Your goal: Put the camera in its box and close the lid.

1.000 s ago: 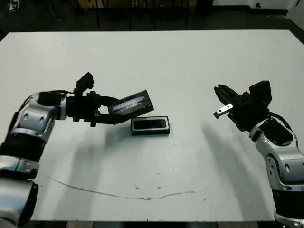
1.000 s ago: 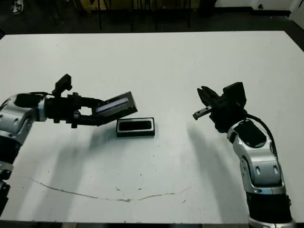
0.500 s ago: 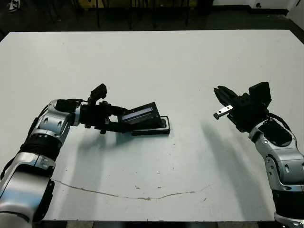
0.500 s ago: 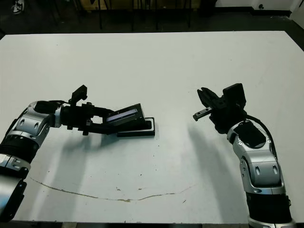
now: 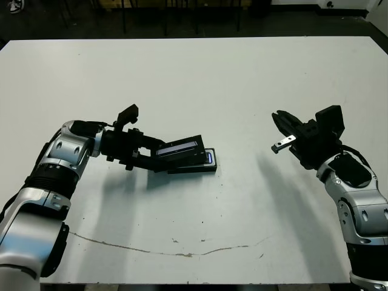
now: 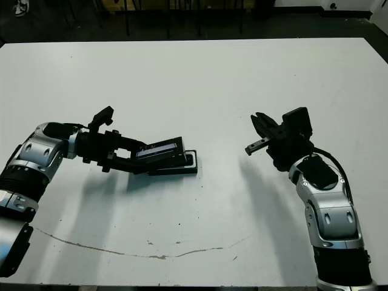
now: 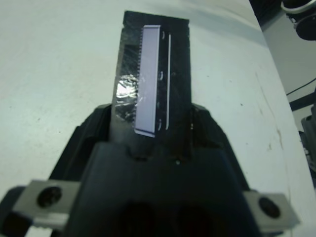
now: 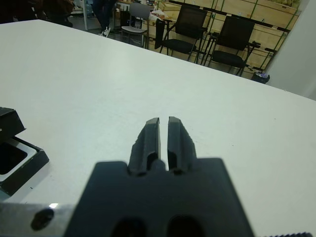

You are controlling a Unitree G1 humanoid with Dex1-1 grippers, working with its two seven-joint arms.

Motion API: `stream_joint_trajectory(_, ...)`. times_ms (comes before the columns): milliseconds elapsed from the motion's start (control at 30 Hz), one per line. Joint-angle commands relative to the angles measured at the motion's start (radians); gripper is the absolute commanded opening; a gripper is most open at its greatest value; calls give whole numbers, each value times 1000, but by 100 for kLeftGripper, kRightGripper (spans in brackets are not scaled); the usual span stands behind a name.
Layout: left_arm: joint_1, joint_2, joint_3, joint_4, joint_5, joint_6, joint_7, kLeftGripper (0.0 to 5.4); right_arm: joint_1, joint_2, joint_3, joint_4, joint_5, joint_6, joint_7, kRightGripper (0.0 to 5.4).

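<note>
— Left gripper [image 5: 159,159]: what is it doing?
— Clamped on the lid [image 5: 179,150], its arm stretched low and nearly level over the white table [image 5: 194,73]. The lid slants from the fingertips, label strip up, its far edge over the box [image 5: 205,163] just past them.
— And the camera?
— Inside the box as far as one can tell; the lid hides most of the recess.
— Right gripper [image 6: 259,133]?
— Well off to the other side, raised on a bent elbow, fingers [image 8: 153,136] pressed nearly together around nothing, tips aimed toward the table's far edge.
</note>
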Motion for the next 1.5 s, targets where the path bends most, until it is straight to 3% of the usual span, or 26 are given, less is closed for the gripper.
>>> stream_joint_trajectory(33, 51, -16, -15, -19, 23, -21, 39, 274, 16, -1, 1, 13, 3, 1, 6, 0)
stream_joint_trajectory(333, 61, -58, -89, -24, 101, -69, 127, 274, 16, -2, -4, 6, 4, 16, 1, 0)
stream_joint_trajectory(833, 31, -63, -140, -36, 102, -54, 68, 274, 4, -3, -3, 11, 9, 21, 4, 0)
stream_joint_trajectory(1267, -96, -257, -194, 168, 162, -92, 86, 274, 16, -4, 0, 2, 6, 23, 2, 0)
stream_joint_trajectory(1500, -127, -310, -205, 211, 208, -109, 89, 274, 18, -5, -3, 22, 10, 0, 15, 0)
